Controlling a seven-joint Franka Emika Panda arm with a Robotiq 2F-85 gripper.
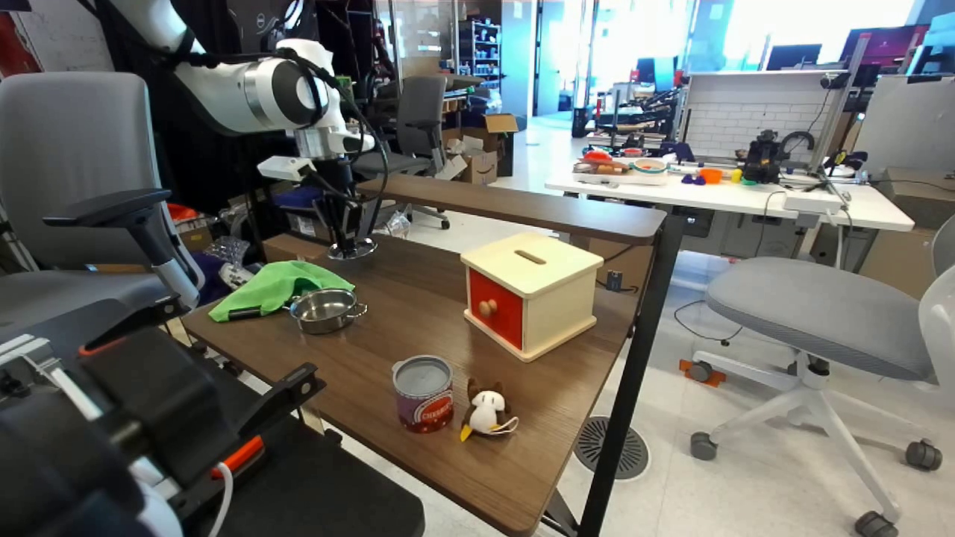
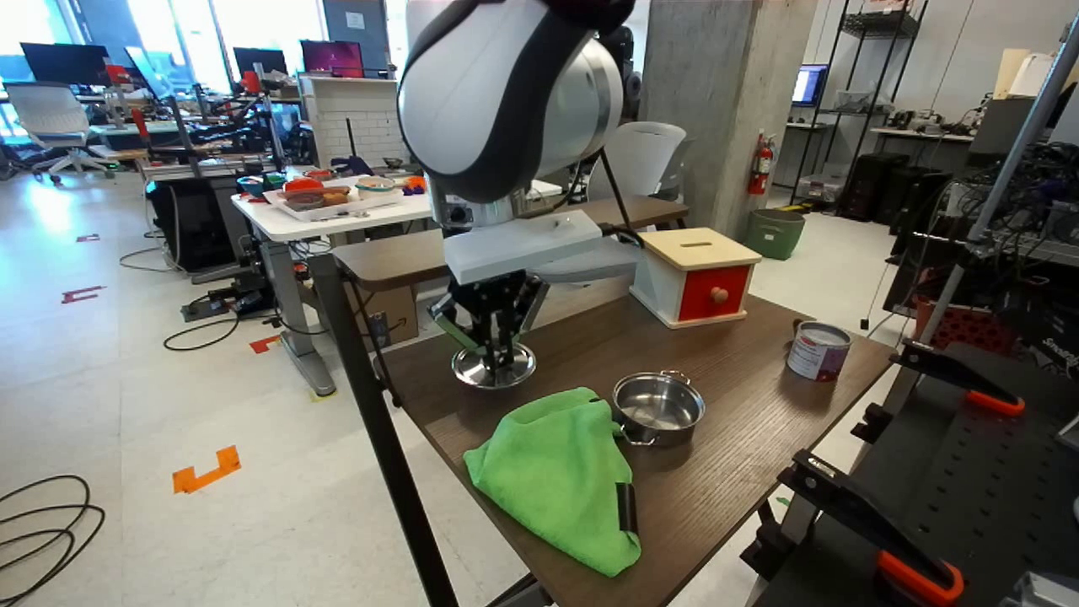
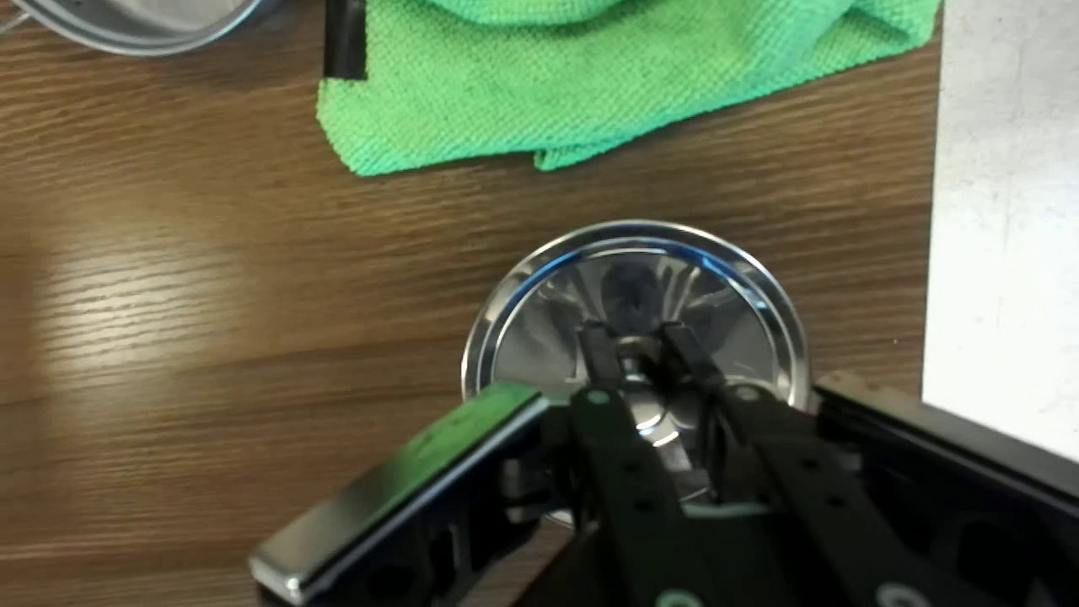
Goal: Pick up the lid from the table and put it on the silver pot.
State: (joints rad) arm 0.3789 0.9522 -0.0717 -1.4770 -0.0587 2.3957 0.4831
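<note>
The lid is a round shiny metal disc with a small central knob, seen in the wrist view (image 3: 548, 295) and in both exterior views (image 1: 358, 252) (image 2: 469, 371). My gripper (image 3: 638, 337) points down over it, with its two fingertips close on both sides of the knob. It looks shut on the knob. The lid hangs clear of the table (image 2: 582, 362). The silver pot (image 2: 657, 405) stands uncovered on the table, with two side handles. In the wrist view only part of the pot (image 3: 169, 38) shows at the top left.
A green cloth (image 2: 552, 472) with a black strip lies beside the pot and near the lid. A yellow wooden box (image 1: 533, 261) with a red front, a grey-topped reddish can (image 1: 424, 395) and a small plush toy (image 1: 486, 410) stand farther along the table. A raised shelf (image 1: 515, 209) runs behind.
</note>
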